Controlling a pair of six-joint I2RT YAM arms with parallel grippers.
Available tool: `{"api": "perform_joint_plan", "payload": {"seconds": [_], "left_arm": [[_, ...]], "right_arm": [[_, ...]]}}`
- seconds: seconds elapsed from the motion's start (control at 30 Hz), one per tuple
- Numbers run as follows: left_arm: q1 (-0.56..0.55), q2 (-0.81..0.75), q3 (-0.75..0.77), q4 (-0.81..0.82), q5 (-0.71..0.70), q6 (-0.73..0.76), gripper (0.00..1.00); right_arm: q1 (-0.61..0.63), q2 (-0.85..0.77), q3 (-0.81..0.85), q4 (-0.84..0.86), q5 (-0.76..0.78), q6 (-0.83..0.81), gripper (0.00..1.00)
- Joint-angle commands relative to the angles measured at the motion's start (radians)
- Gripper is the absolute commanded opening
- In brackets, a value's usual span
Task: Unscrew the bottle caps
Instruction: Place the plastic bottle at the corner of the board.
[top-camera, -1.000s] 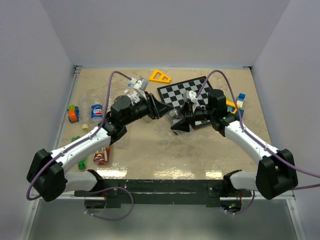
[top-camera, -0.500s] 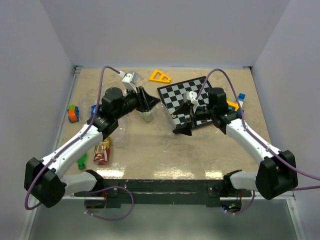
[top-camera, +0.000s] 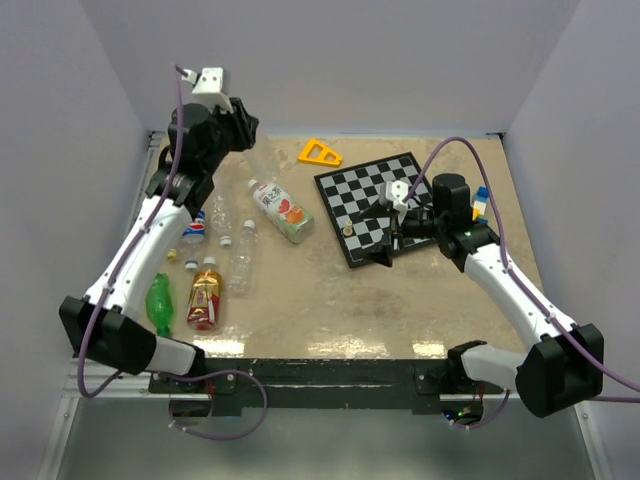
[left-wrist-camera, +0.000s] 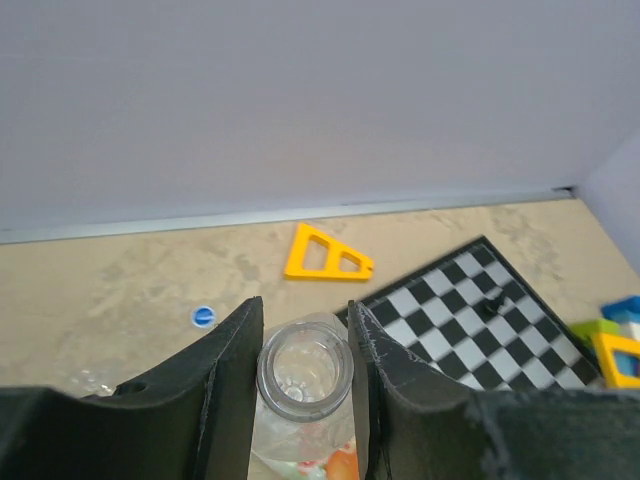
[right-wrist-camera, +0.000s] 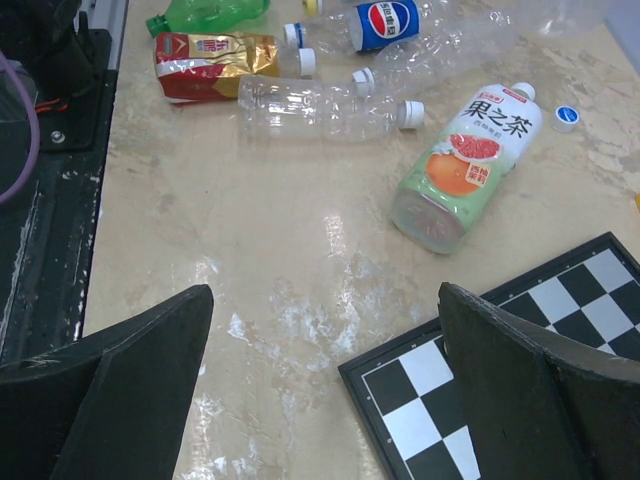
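Note:
My left gripper (top-camera: 241, 127) is raised at the far left, shut on the neck of a clear bottle (left-wrist-camera: 303, 375) whose open mouth has no cap. In the left wrist view the left gripper (left-wrist-camera: 303, 312) has its fingers pressed on both sides of that neck. On the table lie a white-green-orange labelled bottle (top-camera: 281, 210) with a white cap (right-wrist-camera: 521, 92), clear bottles (top-camera: 244, 256), a blue cola bottle (top-camera: 195, 228), a red-yellow one (top-camera: 204, 300) and a green one (top-camera: 159, 303). A loose blue cap (left-wrist-camera: 203, 316) lies on the table. My right gripper (top-camera: 385, 247) hangs open and empty by the chessboard corner.
A chessboard (top-camera: 380, 200) lies at the middle right, with a yellow triangle (top-camera: 319, 153) behind it and coloured blocks (top-camera: 480, 203) at its right. Small caps (top-camera: 190, 265) sit on the bottles lying at the left. Walls close the table on three sides.
My left arm has lifted from the table's middle up to the far left, keeping the clear bottle. My right gripper has opened wide and drawn back a little to the right.

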Motion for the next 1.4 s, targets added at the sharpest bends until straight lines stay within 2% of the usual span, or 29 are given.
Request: {"api": "perform_joint_plan", "payload": {"seconds": [0.0, 0.37, 0.67, 0.83, 1.0, 1.23, 1.3, 1.37], "left_arm": [[0.073, 0.157, 0.165, -0.008, -0.114, 0.086, 0.00], [0.162, 0.508, 0.420, 0.037, -0.154, 0.106, 0.00], [0.193, 0.688, 0.543, 0.035, -0.129, 0.108, 0.00], [0.199, 0.726, 0.529, 0.080, -0.115, 0.115, 0.00], [0.199, 0.727, 0.451, 0.190, -0.086, 0.137, 0.00], [0.201, 0.723, 0.376, 0.235, -0.082, 0.137, 0.00], [0.201, 0.719, 0.357, 0.247, -0.080, 0.132, 0.02], [0.202, 0.711, 0.336, 0.253, -0.079, 0.128, 0.08]], "right_arm": [[-0.001, -0.015, 0.018, -0.007, 0.025, -0.026, 0.98], [-0.001, -0.037, 0.010, -0.012, 0.054, -0.046, 0.98], [0.000, -0.020, 0.010, -0.018, 0.046, -0.054, 0.98], [0.000, -0.008, 0.012, -0.022, 0.049, -0.061, 0.98], [0.000, 0.001, 0.012, -0.025, 0.049, -0.063, 0.98], [0.000, 0.006, 0.012, -0.025, 0.048, -0.064, 0.98], [0.000, 0.006, 0.012, -0.025, 0.046, -0.064, 0.98], [0.000, 0.005, 0.012, -0.025, 0.046, -0.066, 0.98]]}}
